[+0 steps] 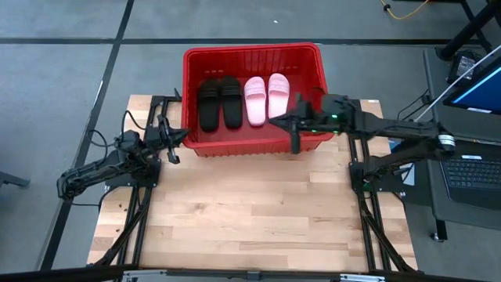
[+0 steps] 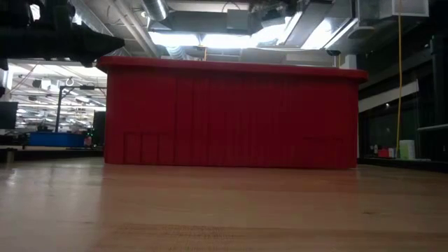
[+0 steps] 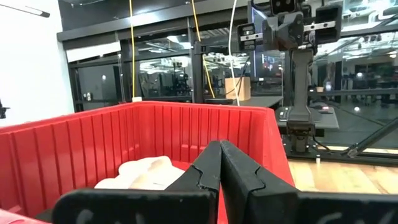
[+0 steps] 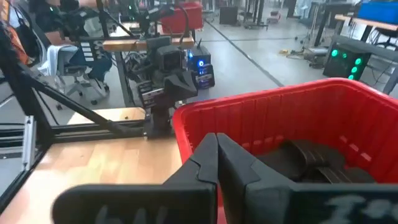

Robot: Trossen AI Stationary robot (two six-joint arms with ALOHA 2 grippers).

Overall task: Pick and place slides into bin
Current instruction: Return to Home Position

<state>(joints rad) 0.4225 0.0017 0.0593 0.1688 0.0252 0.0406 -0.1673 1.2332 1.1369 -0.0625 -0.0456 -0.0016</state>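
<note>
Left gripper (image 3: 219, 146) and right gripper (image 4: 216, 140), each pressed together and empty, hover, the left at the near left corner of the bin (image 1: 250, 49), the right over the bin, where the black slides (image 1: 219, 103) and pink slides (image 1: 266, 98) lie; a low swing homeward could clip its rim and shove it.

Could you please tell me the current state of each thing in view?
black slides: lying in the bin, side by side.
pink slides: lying in the bin, beside the black pair.
bin: upright, holding all four slides.
left gripper: fingers shut, empty, by the bin.
right gripper: fingers shut, empty, over the bin.
</note>
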